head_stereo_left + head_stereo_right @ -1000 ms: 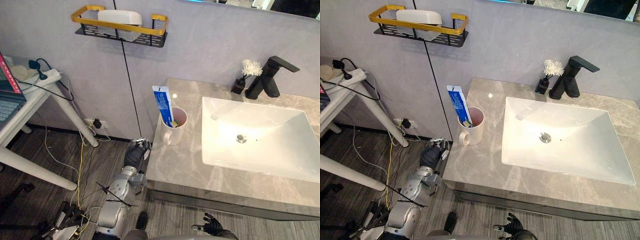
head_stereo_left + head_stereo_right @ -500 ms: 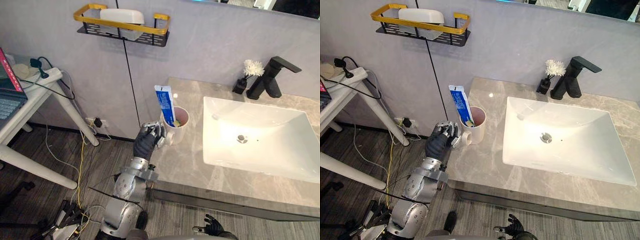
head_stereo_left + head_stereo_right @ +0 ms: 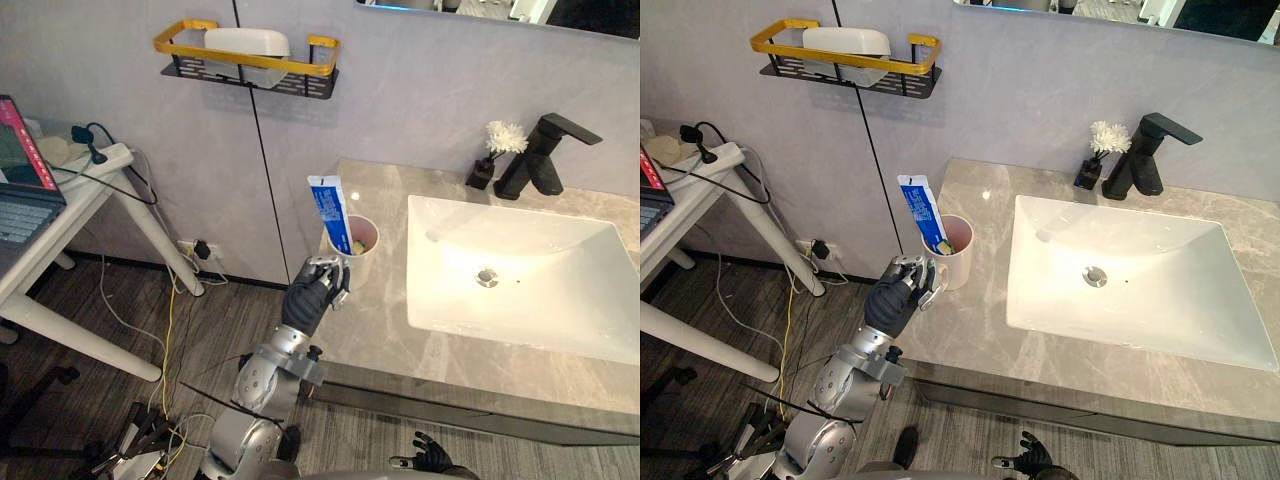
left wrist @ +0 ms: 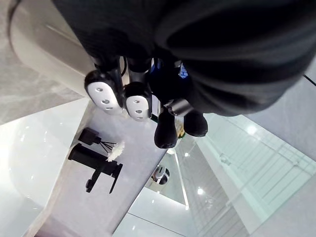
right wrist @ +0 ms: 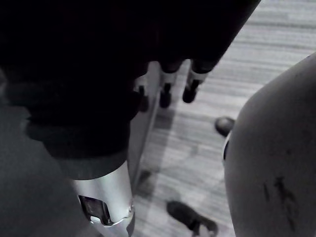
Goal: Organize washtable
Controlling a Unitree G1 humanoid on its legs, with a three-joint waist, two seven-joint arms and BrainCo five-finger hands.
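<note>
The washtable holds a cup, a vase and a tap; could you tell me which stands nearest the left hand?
The white cup holding the toothpaste tube: the left hand is right beside it, while the vase and tap stand behind the sink.

Far left, a laptop (image 3: 20, 190) sits on a white side table (image 3: 80, 343), cables (image 3: 163, 330) dangling beneath; far right, a black tap (image 3: 540, 160) beside a small flower vase (image 3: 480, 172).

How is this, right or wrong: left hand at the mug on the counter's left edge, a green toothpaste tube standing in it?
Wrong on colour: the left eye view shows the toothpaste tube blue and white, not green. It does stand in the mug on the counter's left edge, left hand at the mug.
</note>
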